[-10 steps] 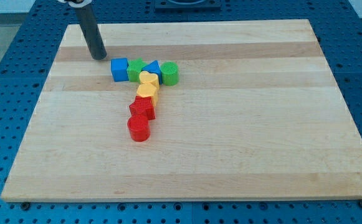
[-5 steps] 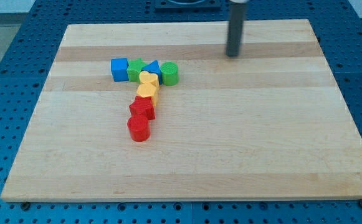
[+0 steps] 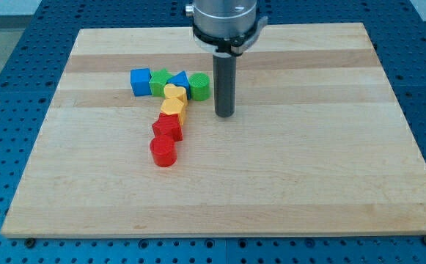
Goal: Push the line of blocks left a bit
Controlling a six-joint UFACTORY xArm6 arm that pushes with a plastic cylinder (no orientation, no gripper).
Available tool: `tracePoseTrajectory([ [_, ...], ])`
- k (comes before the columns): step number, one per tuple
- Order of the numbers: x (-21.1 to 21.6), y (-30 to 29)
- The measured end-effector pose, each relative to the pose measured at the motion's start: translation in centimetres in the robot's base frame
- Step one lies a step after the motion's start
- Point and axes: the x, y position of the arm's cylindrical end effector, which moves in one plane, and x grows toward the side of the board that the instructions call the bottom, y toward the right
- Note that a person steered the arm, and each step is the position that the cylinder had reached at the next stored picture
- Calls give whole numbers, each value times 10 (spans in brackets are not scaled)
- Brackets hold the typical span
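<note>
A row of blocks lies across the upper left of the wooden board point(image 3: 286, 183): a blue cube point(image 3: 140, 81), a green block point(image 3: 159, 81), a blue triangular block point(image 3: 180, 80) and a green cylinder point(image 3: 199, 86). A column runs down from it: a yellow heart-shaped block point(image 3: 174, 93), a yellow block point(image 3: 172, 108), a red star-shaped block point(image 3: 167, 128) and a red cylinder point(image 3: 163, 151). My tip point(image 3: 223, 114) is on the board just right of the green cylinder and a little below it, with a small gap.
The board lies on a blue perforated table point(image 3: 7, 88). The arm's silver head point(image 3: 225, 22) hangs over the board's top middle.
My tip moved from the row's left end across to the board's upper right, then back down-left to just right of the green cylinder. The blocks have not moved.
</note>
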Motion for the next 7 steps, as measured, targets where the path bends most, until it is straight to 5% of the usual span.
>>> tracePoseTrajectory([
  [7, -8, -66],
])
